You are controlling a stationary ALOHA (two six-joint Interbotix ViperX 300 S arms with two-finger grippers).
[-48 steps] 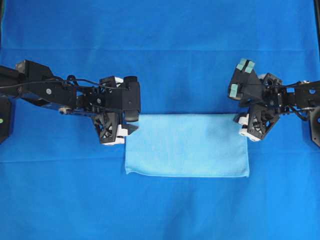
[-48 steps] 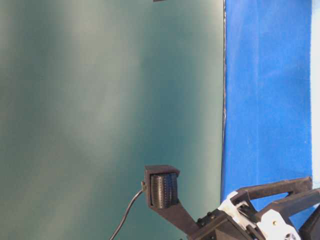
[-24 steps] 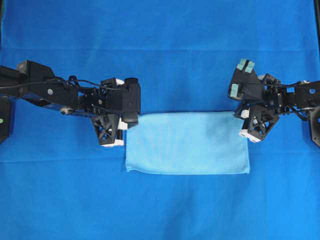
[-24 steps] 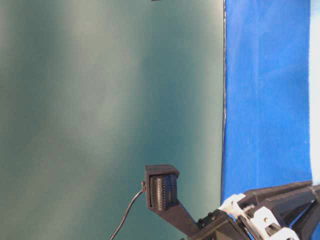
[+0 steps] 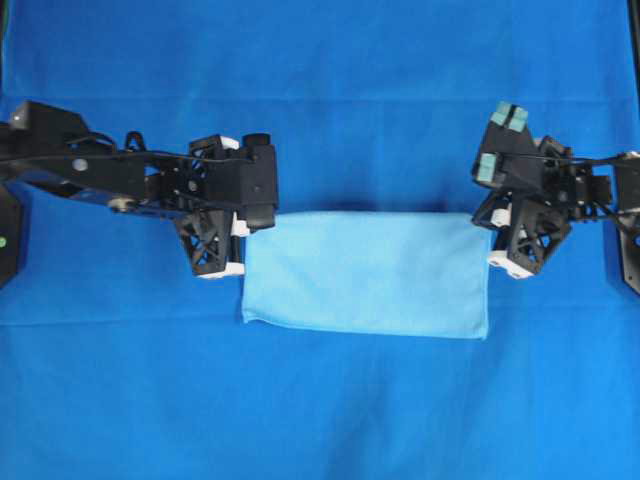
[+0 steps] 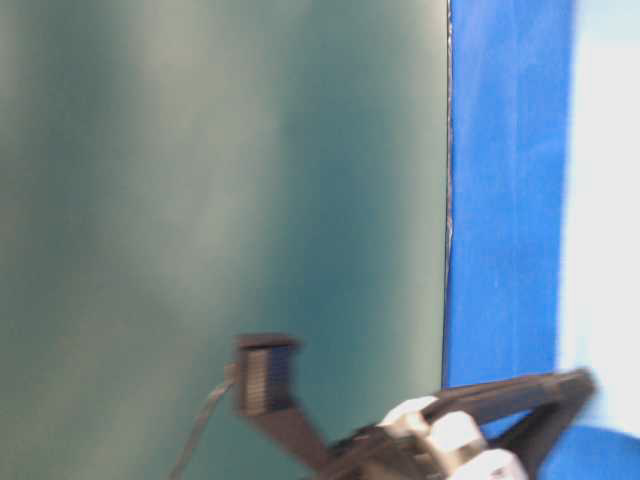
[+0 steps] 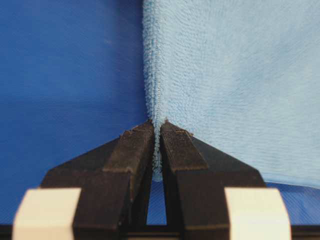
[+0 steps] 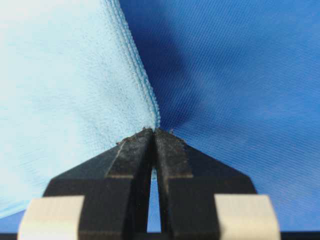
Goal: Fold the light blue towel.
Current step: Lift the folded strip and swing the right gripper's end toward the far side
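The light blue towel (image 5: 366, 273) lay folded (a flat rectangle) on the royal-blue sheet (image 5: 320, 90), each far corner clamped between closed fingers: left gripper (image 7: 156, 131), right gripper (image 8: 153, 131).

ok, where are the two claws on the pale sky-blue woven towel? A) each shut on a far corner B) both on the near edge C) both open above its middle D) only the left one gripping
A: the left claw and right claw each pinch a corner of the pale sky-blue woven towel at its far edge.
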